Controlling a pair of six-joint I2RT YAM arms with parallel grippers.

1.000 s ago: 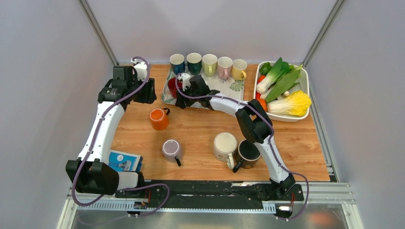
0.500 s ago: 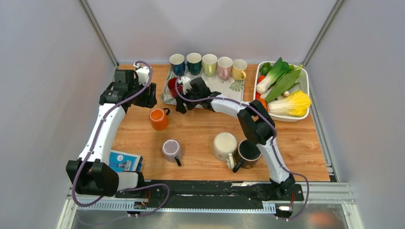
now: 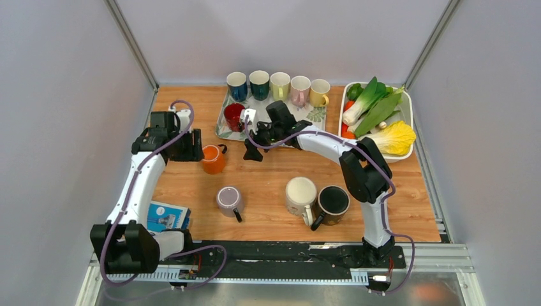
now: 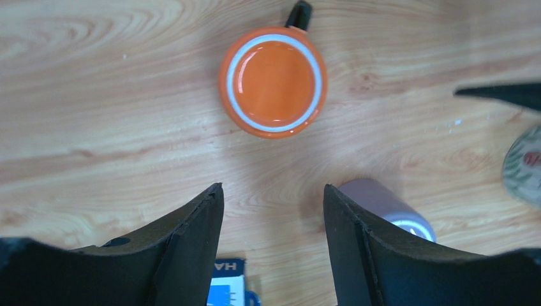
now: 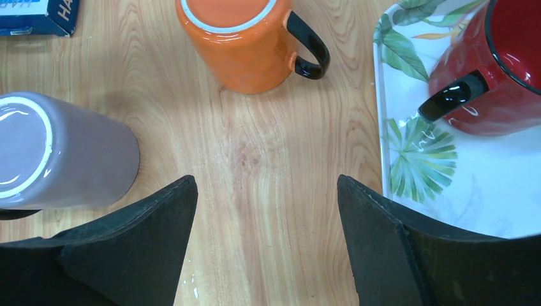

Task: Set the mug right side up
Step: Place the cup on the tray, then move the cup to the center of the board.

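An orange mug [image 3: 212, 159] with a black handle stands upside down on the wooden table; it also shows in the left wrist view [image 4: 273, 81] and the right wrist view [image 5: 245, 38]. A mauve mug [image 3: 228, 199] also stands bottom up; a cream mug [image 3: 300, 192] stands upright. My left gripper [image 3: 193, 148] is open and empty, just left of the orange mug, with the jaws [image 4: 273, 191] short of it. My right gripper [image 3: 251, 150] is open and empty over bare table [image 5: 266, 182], between the orange mug and the tray.
A leaf-print tray [image 3: 306, 115] holds an upright red mug [image 3: 233, 116]; several upright mugs [image 3: 279, 86] line its back edge. A dark mug [image 3: 333, 203] stands upright beside the cream one. A white bin of vegetables [image 3: 408, 108] is back right, a blue box [image 3: 167, 215] front left.
My right gripper has left the red mug on the tray and moved out over the table toward the orange mug. My left gripper has moved nearer and closer to the orange mug.
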